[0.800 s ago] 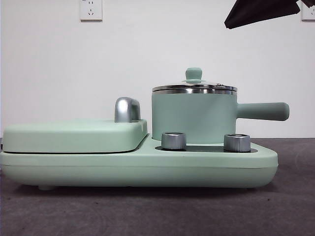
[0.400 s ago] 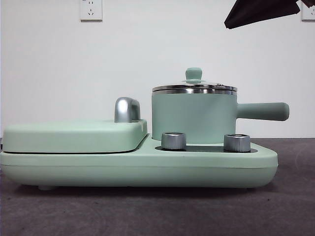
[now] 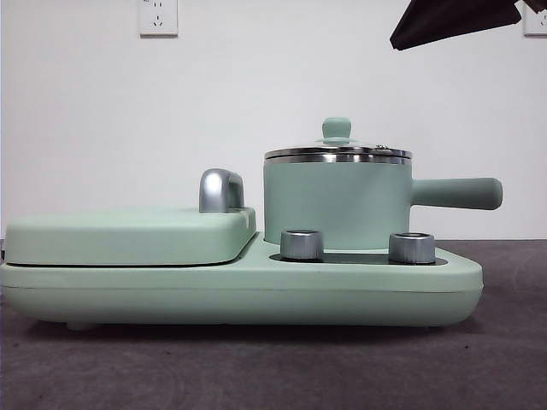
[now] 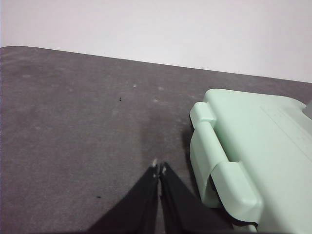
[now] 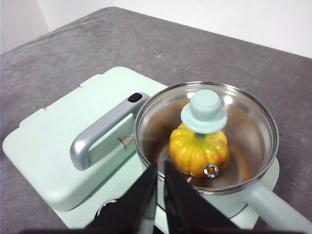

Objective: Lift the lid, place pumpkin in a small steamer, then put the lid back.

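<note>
Front view: small steamer (image 3: 337,203) seated on the right half of a mint-green cooker base (image 3: 239,290), long side handle (image 3: 457,193) reaching out to the right, two steel dials (image 3: 302,244) set in the base just in front of it; lid (image 3: 338,152) resting squarely on the steel rim, mint-green knob (image 3: 336,129) upright on top; flat griddle cover (image 3: 128,235) closed on the left half of the base, chrome handle (image 3: 220,190) rising at its inner edge, beside the pot; grey table (image 3: 273,367) underneath, white wall with an outlet (image 3: 157,16) behind; dark tip of one arm (image 3: 455,20) showing at the top right corner, well above the pot. Right wrist view: pumpkin (image 5: 198,150) lying inside the small steamer (image 5: 253,195), seen yellow-orange and ribbed through the clear glass of the lid (image 5: 253,122), directly under the knob (image 5: 204,112); right gripper (image 5: 161,168) hanging above the near rim, black jaws almost meeting with only a thin gap, gripping nothing; chrome handle (image 5: 100,132) of the griddle cover (image 5: 53,146) alongside the pot. Left wrist view: left gripper (image 4: 159,168) pressed closed and empty, tips together, poised over bare grey table (image 4: 73,126) just beside the hinged end of the cooker base (image 4: 243,161), touching neither
</note>
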